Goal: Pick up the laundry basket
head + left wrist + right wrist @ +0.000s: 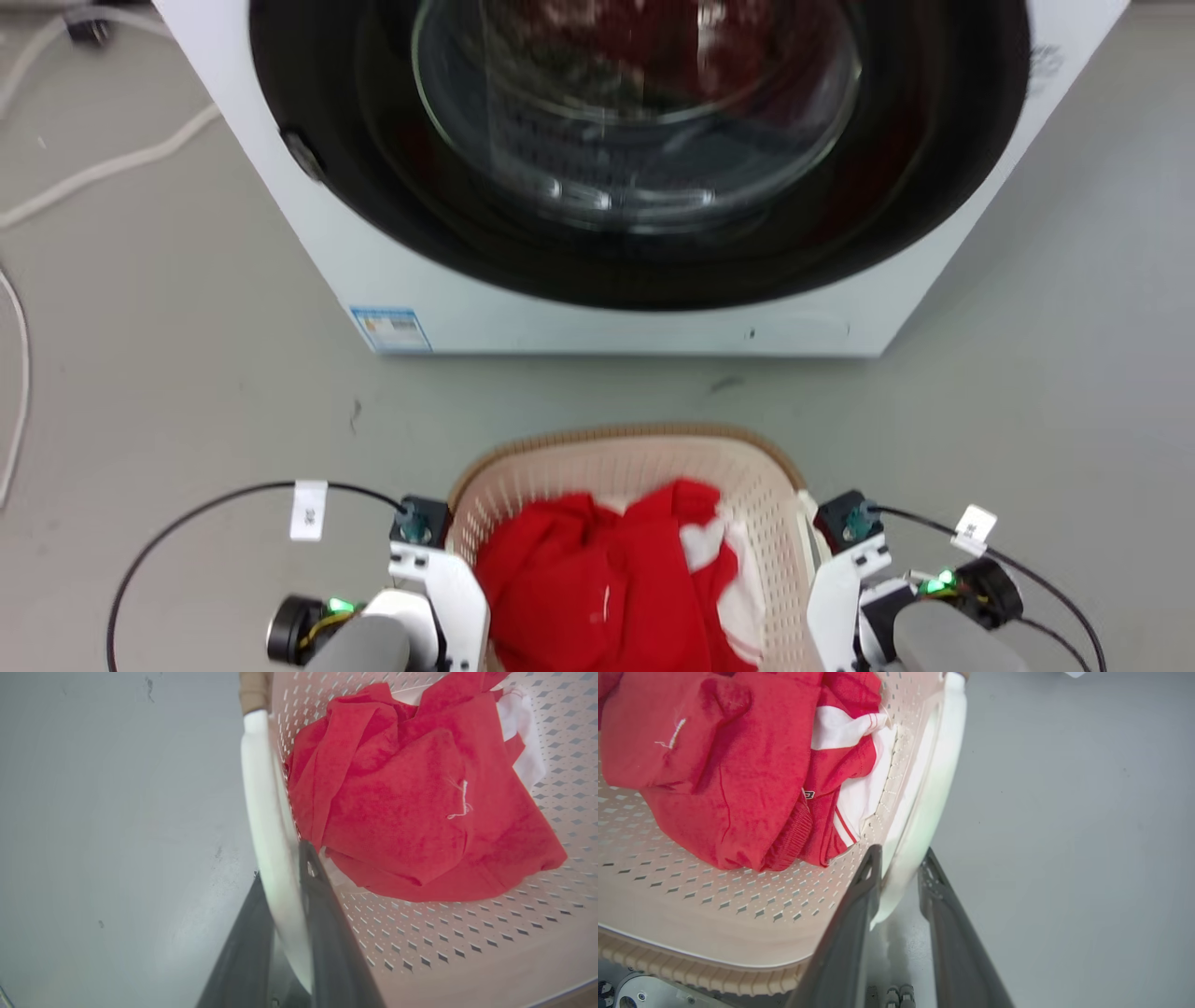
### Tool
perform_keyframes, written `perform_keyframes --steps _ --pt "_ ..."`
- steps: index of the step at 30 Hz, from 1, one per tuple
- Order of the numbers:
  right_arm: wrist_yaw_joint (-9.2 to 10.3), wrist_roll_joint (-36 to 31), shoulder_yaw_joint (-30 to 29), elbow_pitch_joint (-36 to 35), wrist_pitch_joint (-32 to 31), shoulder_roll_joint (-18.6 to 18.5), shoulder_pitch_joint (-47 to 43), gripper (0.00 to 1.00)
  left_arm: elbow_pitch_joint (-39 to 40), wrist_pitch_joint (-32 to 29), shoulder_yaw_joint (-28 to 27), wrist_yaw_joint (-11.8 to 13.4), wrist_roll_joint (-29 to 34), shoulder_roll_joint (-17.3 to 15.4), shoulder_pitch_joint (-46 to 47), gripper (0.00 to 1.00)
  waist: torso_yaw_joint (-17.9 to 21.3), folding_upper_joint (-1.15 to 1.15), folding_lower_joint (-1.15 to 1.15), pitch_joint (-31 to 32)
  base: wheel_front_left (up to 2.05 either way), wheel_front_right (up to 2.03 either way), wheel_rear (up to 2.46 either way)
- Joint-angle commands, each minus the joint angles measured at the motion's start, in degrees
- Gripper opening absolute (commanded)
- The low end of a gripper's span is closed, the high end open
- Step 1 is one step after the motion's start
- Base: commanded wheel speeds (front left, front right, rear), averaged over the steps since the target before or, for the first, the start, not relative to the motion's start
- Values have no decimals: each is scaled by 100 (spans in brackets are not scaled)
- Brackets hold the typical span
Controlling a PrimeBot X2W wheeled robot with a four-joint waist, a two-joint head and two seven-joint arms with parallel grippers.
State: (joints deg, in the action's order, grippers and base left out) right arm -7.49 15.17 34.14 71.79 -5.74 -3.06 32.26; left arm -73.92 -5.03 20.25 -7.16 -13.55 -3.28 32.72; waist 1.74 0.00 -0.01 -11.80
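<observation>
head view: basket being lifted off the floor, just in front of the washer, holding red and white clothes.

left hand: fingers astride the left handle, one inside the wall and one outside, clamped on it.

right hand: astride the right handle. inner finger touching, outer finger just beside. whether it pinches, cannot tell.

step in hand, by judgement: grips set, lift under way.

advice: watch the right grip, and keep raising both hands together and level, so the basket neither tilts nor spills. the thin handles may flex or slip.

writing: blue label on the washer, too small to read. white tag on a cable, marks unreadable. small mark on a garment, unreadable.
</observation>
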Motion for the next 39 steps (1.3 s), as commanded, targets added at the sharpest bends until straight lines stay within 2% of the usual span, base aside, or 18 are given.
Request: perform_keyframes --steps 1,6,15,26,39 --pt "0 66 97 -42 -41 32 -78 0 22 -90 111 -46 -66 61 -110 0 -3 0 1 462 0 0 0" --pt "-1 398 371 -5 -273 39 -360 0 84 -430 467 -47 -449 68 -446 0 -6 0 1 1028 0 0 0" --pt "-7 909 816 -18 -626 -8 -594 0 312 -896 1066 -54 -1058 23 -699 0 -15 0 1 1488 0 0 0" --pt "-7 1484 1334 -170 -960 -163 -693 0 462 -1264 1617 -55 -1687 -133 -752 0 -27 0 1 1678 0 0 0" --pt "-7 1932 1777 -121 -1014 -261 -601 0 439 -1289 2072 -55 -2181 -244 -682 0 -30 0 1 1688 0 0 0"
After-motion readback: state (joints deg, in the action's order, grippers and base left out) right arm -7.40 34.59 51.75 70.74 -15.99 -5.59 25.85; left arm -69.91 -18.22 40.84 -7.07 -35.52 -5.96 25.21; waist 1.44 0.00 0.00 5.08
